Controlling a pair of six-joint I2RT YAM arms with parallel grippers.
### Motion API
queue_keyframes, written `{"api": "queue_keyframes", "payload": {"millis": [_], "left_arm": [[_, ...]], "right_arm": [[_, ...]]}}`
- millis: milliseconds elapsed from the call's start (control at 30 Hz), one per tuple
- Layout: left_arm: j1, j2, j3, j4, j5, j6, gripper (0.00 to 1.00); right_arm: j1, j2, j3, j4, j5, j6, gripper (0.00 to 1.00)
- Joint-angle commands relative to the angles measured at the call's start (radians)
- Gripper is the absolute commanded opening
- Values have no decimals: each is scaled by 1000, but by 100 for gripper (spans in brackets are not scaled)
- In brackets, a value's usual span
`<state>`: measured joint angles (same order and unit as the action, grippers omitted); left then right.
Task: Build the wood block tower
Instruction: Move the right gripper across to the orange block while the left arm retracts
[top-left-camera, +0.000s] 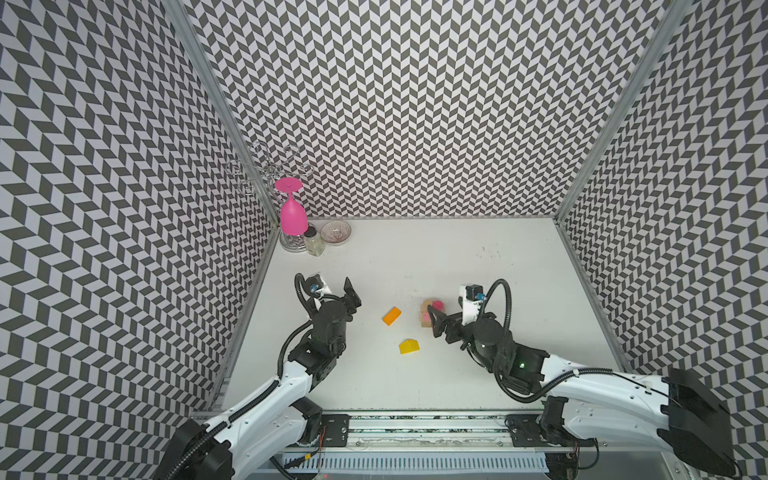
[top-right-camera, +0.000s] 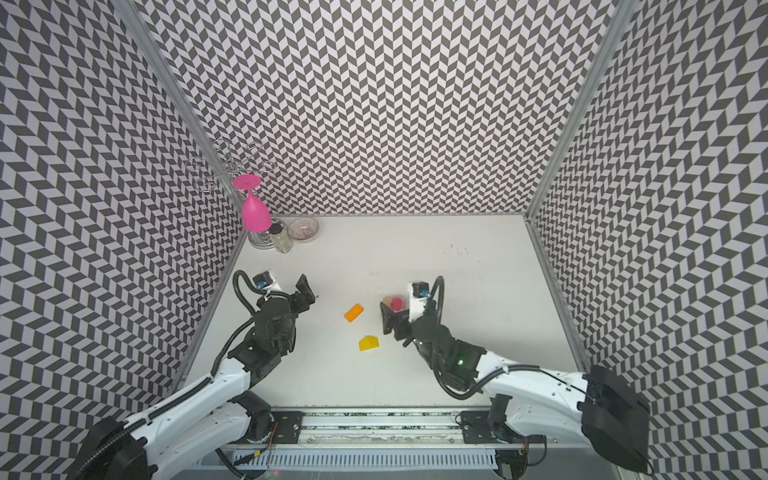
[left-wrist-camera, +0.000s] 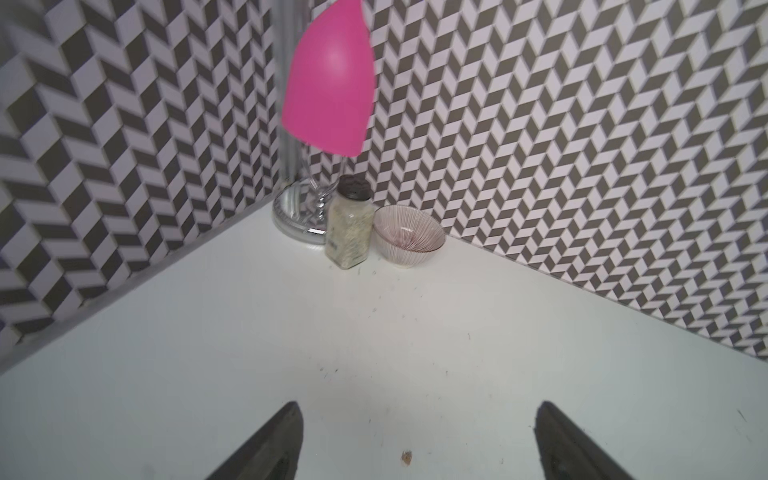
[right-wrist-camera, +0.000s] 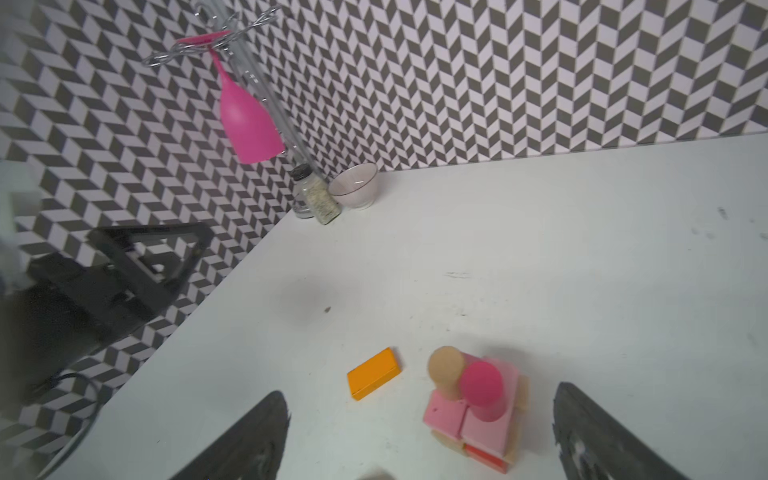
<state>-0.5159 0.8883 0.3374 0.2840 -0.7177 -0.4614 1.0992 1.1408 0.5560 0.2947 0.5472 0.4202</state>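
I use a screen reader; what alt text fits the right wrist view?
A small tower of pink, tan and red blocks stands ahead of the open right tool, an orange block lying flat beside it on the white table. A pink goblet hangs in the corner.

White table (top-left-camera: 457, 257) with orange block (top-left-camera: 391, 316), yellow block (top-left-camera: 409, 346), small tower (top-left-camera: 432, 309), bowl (top-left-camera: 336, 232), jar (top-left-camera: 313, 244), rack (top-left-camera: 290, 244)

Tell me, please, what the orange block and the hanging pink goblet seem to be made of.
Orange block: probably painted wood, flat matte colour, sharp edges; no grain shows. Pink goblet: probably plastic, even opaque pink with a soft sheen; coated glass is possible.
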Motion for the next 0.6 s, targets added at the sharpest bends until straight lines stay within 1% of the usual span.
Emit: {"api": "queue_keyframes", "payload": {"millis": [0,67,167,267,333,367,433,567], "left_arm": [[19,-47,-40,-36,-122,-51,91],[30,-102,-61,-71,-148,-95,95],[40,-216,-111,-80,-139,-105,99],[54,-342,-163,-88,-130,-109,100],[69,-408,-191,-97,-114,-111,100],[75,-460,-201,-102,-105,-112,100],[91,-518,-220,-112,-88,-113,100],[108,-558,-235,-118,-61,-111,100]], "right_arm": [[89,139,115,-36,77,15,97],[125,270,207,-73,78,30,97],[154,472,372,-192,111,67,97],[157,639,521,-312,156,108,96],[156,706,571,-338,173,128,97],[154,726,583,-338,174,132,98],[144,759,602,-331,164,138,99],[110,806,617,-298,121,135,99]]}}
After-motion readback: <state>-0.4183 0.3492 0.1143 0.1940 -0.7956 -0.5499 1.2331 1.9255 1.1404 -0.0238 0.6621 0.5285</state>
